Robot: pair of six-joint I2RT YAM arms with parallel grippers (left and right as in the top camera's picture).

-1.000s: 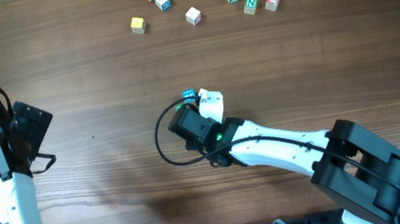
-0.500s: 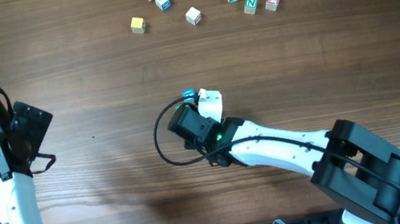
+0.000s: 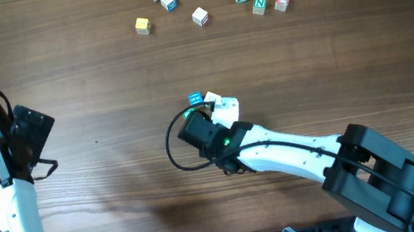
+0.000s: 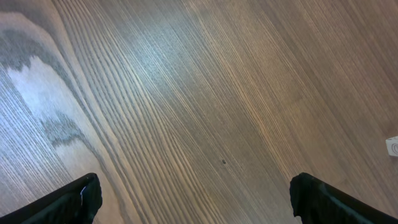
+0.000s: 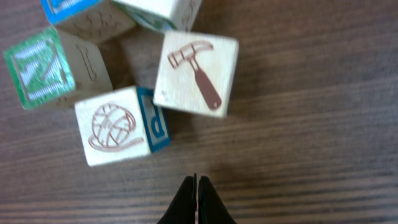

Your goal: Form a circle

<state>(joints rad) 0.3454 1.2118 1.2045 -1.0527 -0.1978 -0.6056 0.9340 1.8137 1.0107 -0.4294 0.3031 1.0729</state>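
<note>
Two black robot pincers stand over a brown wood-grain table, and neither grasps anything. On the right wrist camera the right pincer has its dark tips pressed fully together, pointing at a ring of small wooden letter cubes that lies just ahead of it, near but with bare wood between. Closest to the tips, ahead and to their left, sits a cream cube with a ball-of-yarn drawing and a blue letter side; touching its corner, straight ahead of the tips, is a cream cube with a brown hammer drawing. Farther left, a green-faced cube tilts against the group, with a blue-topped cube beyond it. Nine loose cubes of the same kind lie scattered well beyond the right pincer. The left pincer, jaws spread wide, hangs over bare wood, well apart from the ring.
</note>
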